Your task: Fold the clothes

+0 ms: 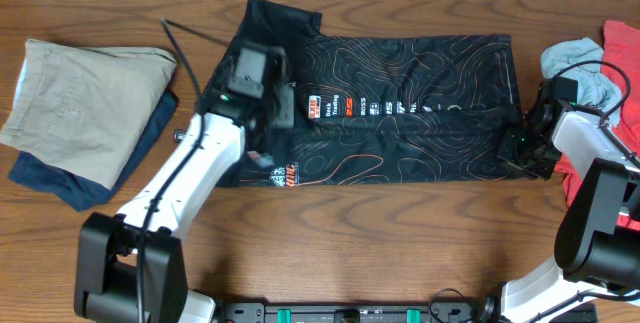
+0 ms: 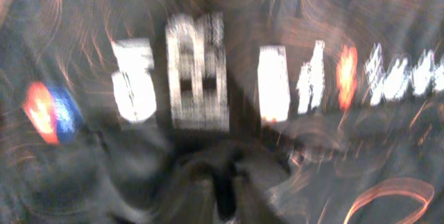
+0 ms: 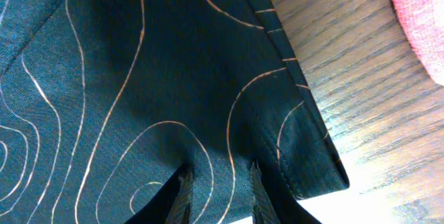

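Note:
The black jersey [image 1: 420, 103] with thin orange contour lines lies spread across the middle of the table, its row of white and orange logos [image 1: 345, 108] running along the centre. My left gripper [image 1: 287, 108] is raised over the jersey's left part, beside the logos. The left wrist view is blurred; its fingers [image 2: 223, 193] are close together with dark fabric bunched round them. My right gripper [image 1: 522, 151] is at the jersey's lower right corner. In the right wrist view its fingers [image 3: 220, 193] pinch a strip of the jersey [image 3: 139, 78] near the hem.
A beige garment [image 1: 85, 93] lies on a navy one [image 1: 55, 178] at the far left. A light blue garment [image 1: 572, 58] and a red one [image 1: 622, 48] lie at the right edge; the red one shows in the right wrist view [image 3: 420, 16]. A black cable [image 1: 185, 48] crosses near the left arm.

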